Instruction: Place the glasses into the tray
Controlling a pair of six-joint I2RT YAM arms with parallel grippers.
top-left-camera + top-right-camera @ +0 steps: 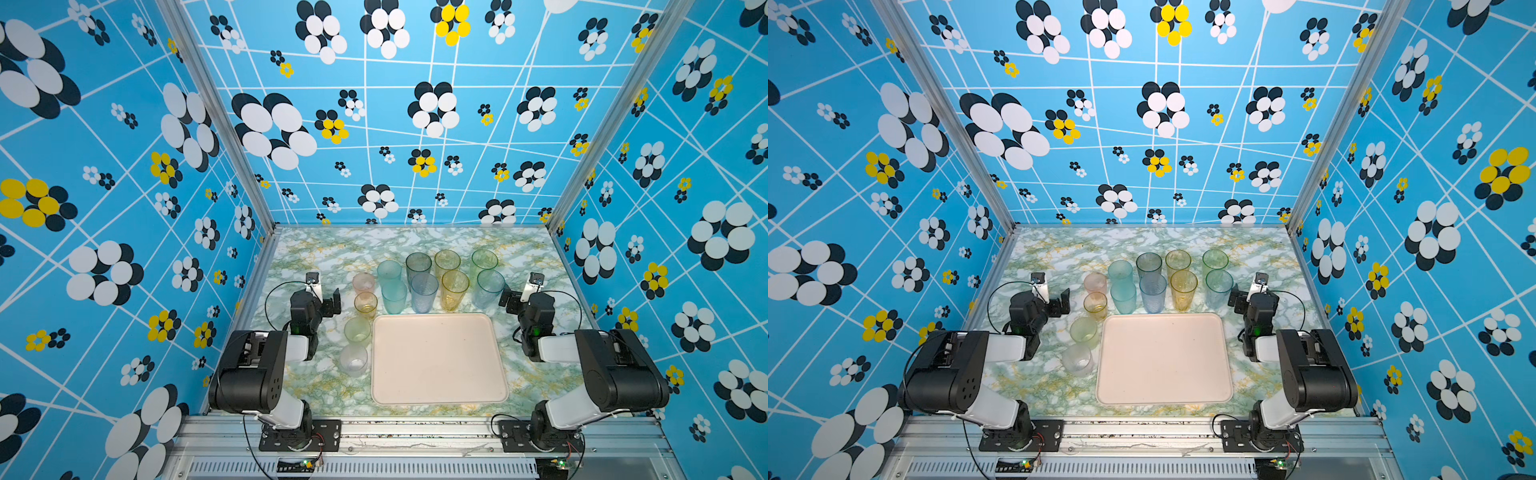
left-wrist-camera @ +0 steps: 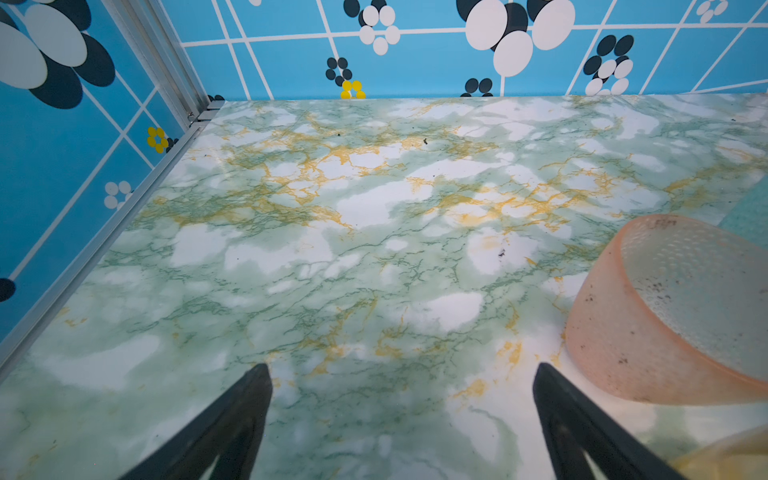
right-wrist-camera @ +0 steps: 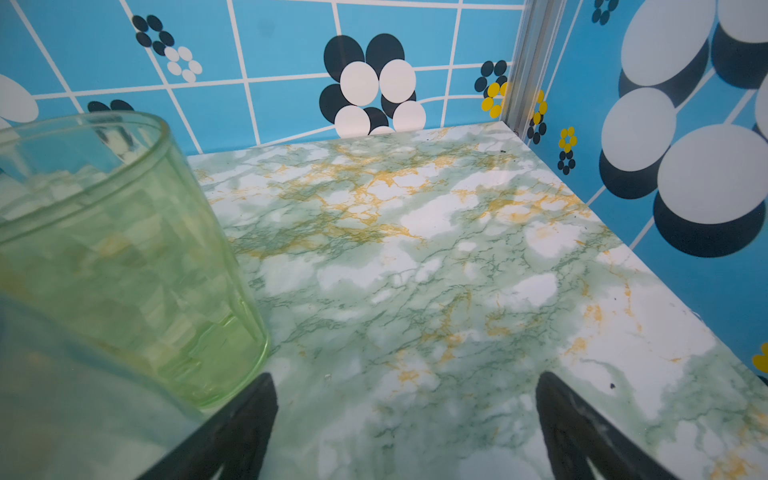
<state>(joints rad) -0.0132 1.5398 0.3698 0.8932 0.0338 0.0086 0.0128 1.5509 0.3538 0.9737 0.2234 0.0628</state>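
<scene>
Glasses (image 1: 424,291), translucent, tinted, upright: eight tall at the tray's (image 1: 436,361) twelve o'clock, four short from nine to ten. Left gripper (image 2: 401,368) and right gripper (image 3: 406,376) gape, empty.

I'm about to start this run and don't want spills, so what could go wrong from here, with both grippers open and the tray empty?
The tall glasses stand packed in two rows, so the right gripper reaching for the rightmost front glass could well topple the green glass behind it.
The clear short glass sits close beside the tray and barely shows against the marble table; the left gripper might misjudge it.
</scene>
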